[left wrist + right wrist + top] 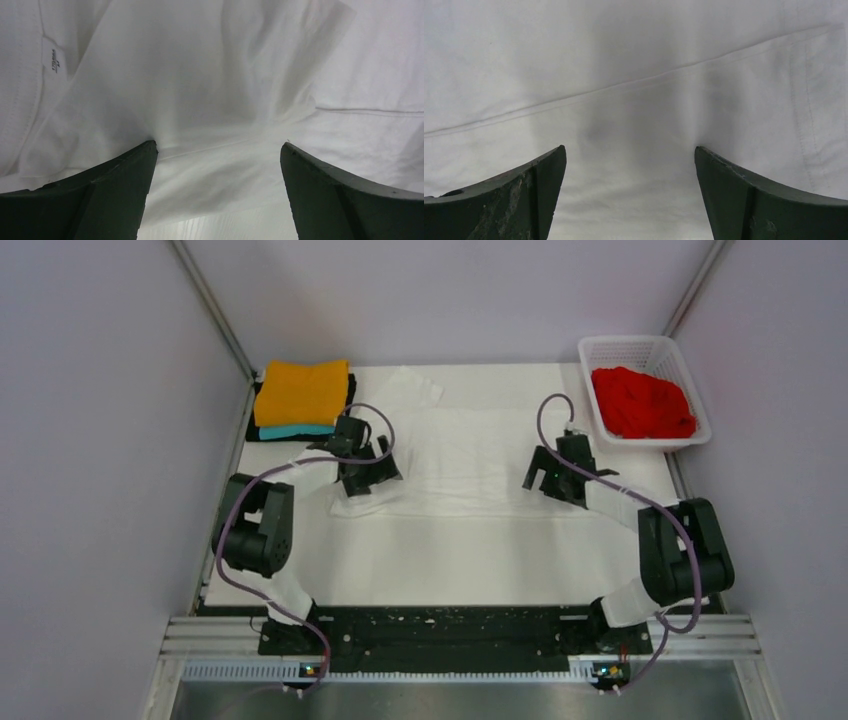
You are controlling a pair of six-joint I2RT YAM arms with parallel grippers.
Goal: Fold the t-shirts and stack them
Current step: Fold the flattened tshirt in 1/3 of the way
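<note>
The large white t-shirt (470, 455) lies spread across the middle of the table. My left gripper (366, 476) is open over its left edge, fingertips pressed on the cloth; the left wrist view shows white cloth (210, 90) between the spread jaws and a neck label at the upper left. My right gripper (543, 478) is open over the shirt's right part; the right wrist view shows flat cloth with a seam (624, 85). The folded orange t-shirt (302, 392) sits on the folded teal one (296, 430) at the back left. The red t-shirt (640, 403) lies crumpled in the basket.
A white plastic mesh basket (596, 350) stands at the back right corner. A dark folded cloth lies under the teal shirt. Grey walls close the table on three sides; the arm bases sit on the near rail (450, 625).
</note>
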